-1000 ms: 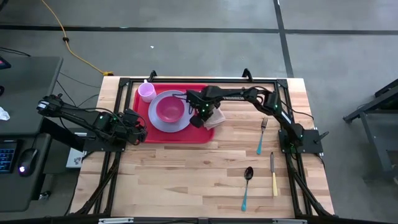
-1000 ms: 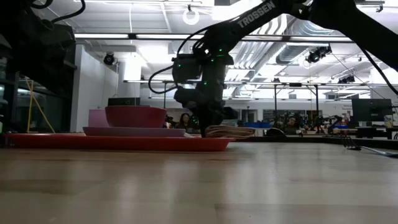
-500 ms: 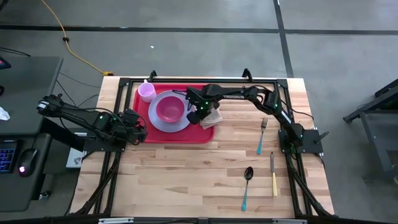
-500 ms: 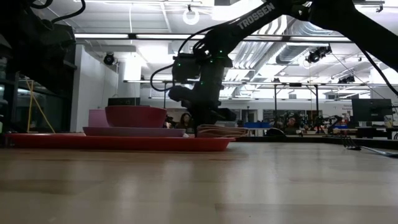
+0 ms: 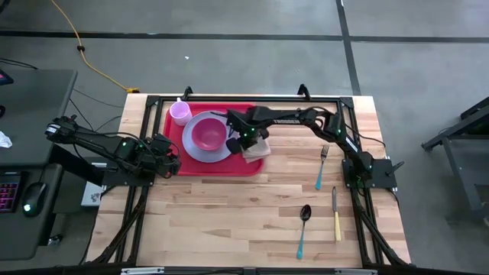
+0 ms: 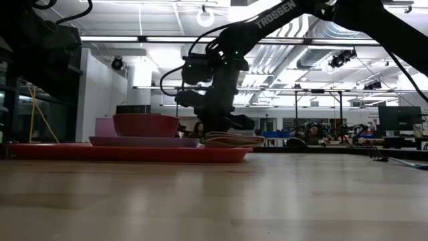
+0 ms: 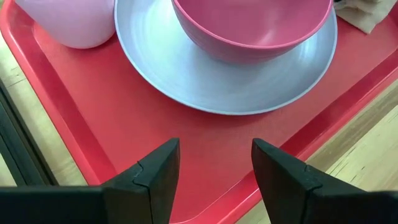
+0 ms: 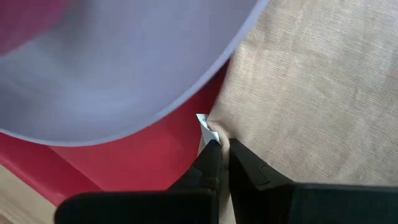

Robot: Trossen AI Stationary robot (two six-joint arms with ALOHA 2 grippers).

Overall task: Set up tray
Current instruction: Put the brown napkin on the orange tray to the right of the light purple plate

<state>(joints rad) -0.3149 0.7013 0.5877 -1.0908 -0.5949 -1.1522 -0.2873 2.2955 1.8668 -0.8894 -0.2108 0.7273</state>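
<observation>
— Two grippers, so which one is at work?

— Only the right gripper (image 5: 246, 142). It reaches across to the tray's right part, fingers pinched tight on the edge of a folded beige napkin (image 8: 311, 93), just beside the lavender plate (image 8: 118, 68).

— Is the napkin on the tray?

— Mostly; from above it lies over the right end of the red tray (image 5: 218, 166), with its far corner reaching the rim.

— And the tray itself?

— It sits at the back left of the wooden table (image 5: 252, 206), carrying the plate, a pink bowl (image 5: 208, 134) on it, and a pink cup (image 5: 180, 113) at the back corner.

— The other arm?

— The left gripper (image 7: 214, 165) hovers over the tray's left side, fingers spread, nothing between them.
</observation>
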